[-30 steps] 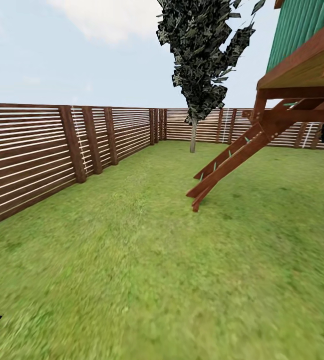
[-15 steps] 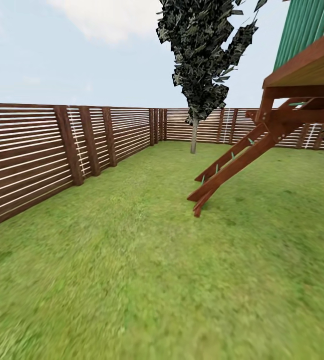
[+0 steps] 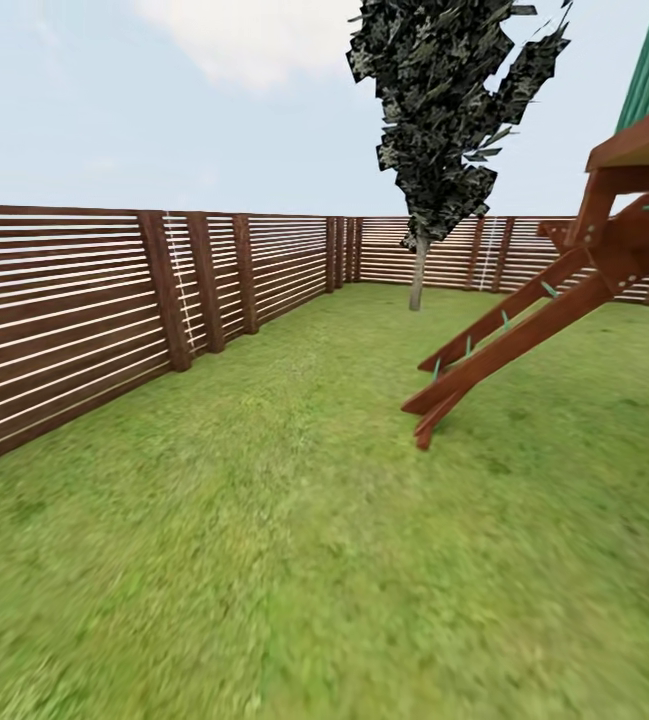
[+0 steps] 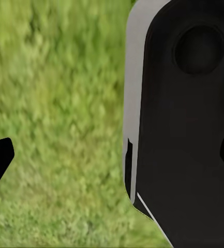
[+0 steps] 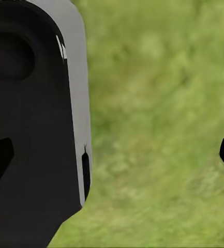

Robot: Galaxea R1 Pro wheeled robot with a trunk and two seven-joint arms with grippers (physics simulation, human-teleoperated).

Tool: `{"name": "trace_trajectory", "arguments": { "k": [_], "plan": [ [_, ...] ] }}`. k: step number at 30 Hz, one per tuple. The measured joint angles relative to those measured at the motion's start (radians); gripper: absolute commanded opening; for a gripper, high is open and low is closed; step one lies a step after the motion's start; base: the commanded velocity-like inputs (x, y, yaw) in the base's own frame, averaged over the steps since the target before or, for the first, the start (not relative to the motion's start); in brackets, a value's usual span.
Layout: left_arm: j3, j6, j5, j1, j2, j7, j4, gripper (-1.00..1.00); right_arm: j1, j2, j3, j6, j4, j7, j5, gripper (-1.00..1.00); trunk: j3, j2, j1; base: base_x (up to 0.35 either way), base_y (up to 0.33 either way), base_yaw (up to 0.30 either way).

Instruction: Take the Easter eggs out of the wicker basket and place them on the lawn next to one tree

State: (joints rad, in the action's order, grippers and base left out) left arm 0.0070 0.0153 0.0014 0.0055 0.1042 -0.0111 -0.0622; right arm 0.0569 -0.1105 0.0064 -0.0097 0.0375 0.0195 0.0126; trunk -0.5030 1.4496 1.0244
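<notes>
Lawn point(image 3: 294, 520) fills most of the head view, one wide stretch of mottled grass, blurred up close. One slatted wooden fence point(image 3: 84, 300) bounds it at left and along the back. One wooden play structure point(image 3: 604, 250) is cut off at the right edge, its ladder foot resting on the grass. One dark-leaved tree point(image 3: 454, 110) stands by the far fence, crown cropped. Both wrist views show blurred grass beside dark robot body panels; each gripper's two fingertips sit far apart with nothing between them.
</notes>
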Motion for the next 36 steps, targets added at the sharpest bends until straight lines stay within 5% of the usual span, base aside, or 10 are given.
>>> {"name": "trace_trajectory", "arguments": {
  "k": [19, 36],
  "plan": [
    [0.000, 0.000, 0.000, 0.000, 0.000, 0.000, 0.000, 1.00, 0.000, 0.000, 0.000, 0.000, 0.000, 0.000, 0.000, 1.00, 0.000, 0.000, 0.000, 0.335, 0.000, 0.246],
    [0.000, 0.000, 0.000, 0.000, 0.000, 0.000, 0.000, 1.00, 0.000, 0.000, 0.001, 0.001, 0.000, 0.000, -0.001, 1.00, 0.000, 0.000, 0.000, 0.335, 0.000, 0.014]
  ]
}}
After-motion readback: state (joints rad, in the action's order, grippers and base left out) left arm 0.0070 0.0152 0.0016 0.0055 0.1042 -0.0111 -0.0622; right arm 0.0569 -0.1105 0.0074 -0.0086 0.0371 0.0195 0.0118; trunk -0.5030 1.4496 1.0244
